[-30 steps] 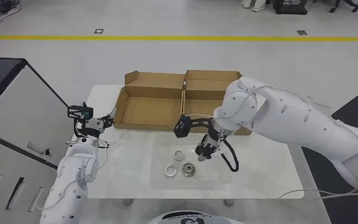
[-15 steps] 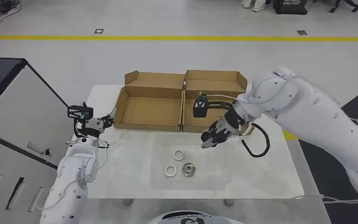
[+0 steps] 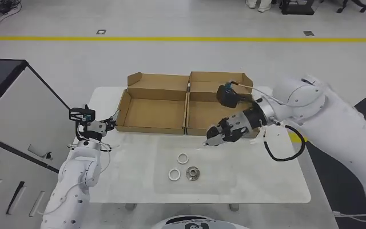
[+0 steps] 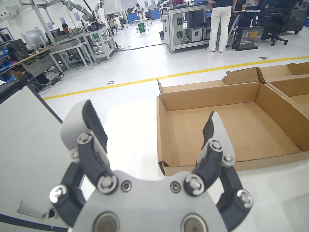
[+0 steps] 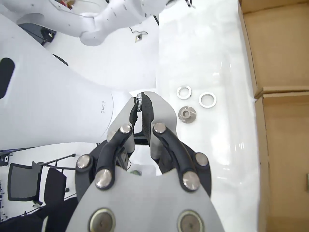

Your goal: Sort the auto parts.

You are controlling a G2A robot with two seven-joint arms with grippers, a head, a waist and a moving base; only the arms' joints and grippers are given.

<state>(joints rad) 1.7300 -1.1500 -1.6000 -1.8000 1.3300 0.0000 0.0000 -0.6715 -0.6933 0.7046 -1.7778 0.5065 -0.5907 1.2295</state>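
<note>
While right tool (image 5: 139,106) grips one bolt (image 5: 138,98), two rings (image 5: 207,99), one nut (image 5: 187,114) lie on table

Both boxes (image 3: 154,113) open on top w/ low walls; three small parts (image 3: 193,172) on table (image 3: 269,177) in front.

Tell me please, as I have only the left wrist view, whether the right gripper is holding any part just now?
Observer: Yes, the right gripper is shut on a small silver threaded metal bolt.
Operator: Where is it, please?
Observer: Above the white table, just in front of the near wall of the right-hand brown cardboard box.
Operator: Which parts lie on the table?
Observer: Two flat silver metal rings and one silver flanged metal nut, close together.
</note>
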